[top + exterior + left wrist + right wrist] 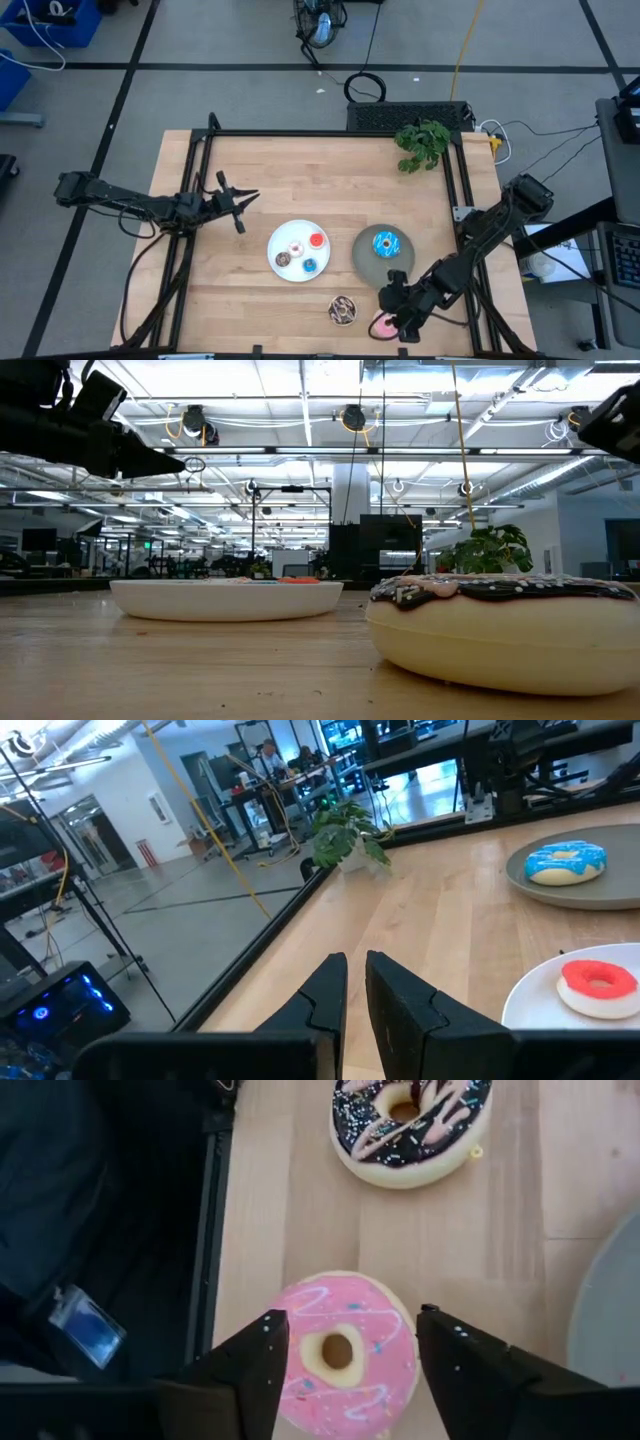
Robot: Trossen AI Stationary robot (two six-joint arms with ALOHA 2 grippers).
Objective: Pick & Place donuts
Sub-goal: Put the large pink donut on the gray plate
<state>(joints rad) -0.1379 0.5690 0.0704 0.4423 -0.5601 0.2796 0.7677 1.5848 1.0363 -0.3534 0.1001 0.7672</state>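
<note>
hovering over the pink donut (pixel 345 1355) at the near edge of the desk (pixel 300 180), the right gripper (pixel 345 1342) has its fingers spread wide, one on each side of the ring; whether the pads (pixel 265 1355) already touch the icing is hard to tell from the wrist view. in the high view the same gripper (pixel 398 312) sits at the near right part of the desk, with the pink donut (pixel 381 324) partly hidden beneath it.

just left of it lies the chocolate-drizzled donut (pixel 342 310), also on bare wood near the front edge; it fills the right side of the low view (pixel 505 625).

farther in, the grey plate (pixel 366 258) holds the blue sprinkled donut (pixel 387 244). left of it, just beside, the white plate (pixel 283 240) carries four tiny donuts: red (pixel 317 240), pale pink (pixel 297 248), brown (pixel 283 260) and blue (pixel 310 266).

the left gripper (pixel 240 203) waits above the left part of the desk, well apart from the plates, its fingers (pixel 330 990) drawn close together with only a thin gap and nothing between them.

a small green plant (pixel 423 142) stands at the far right corner of the desk.
</note>
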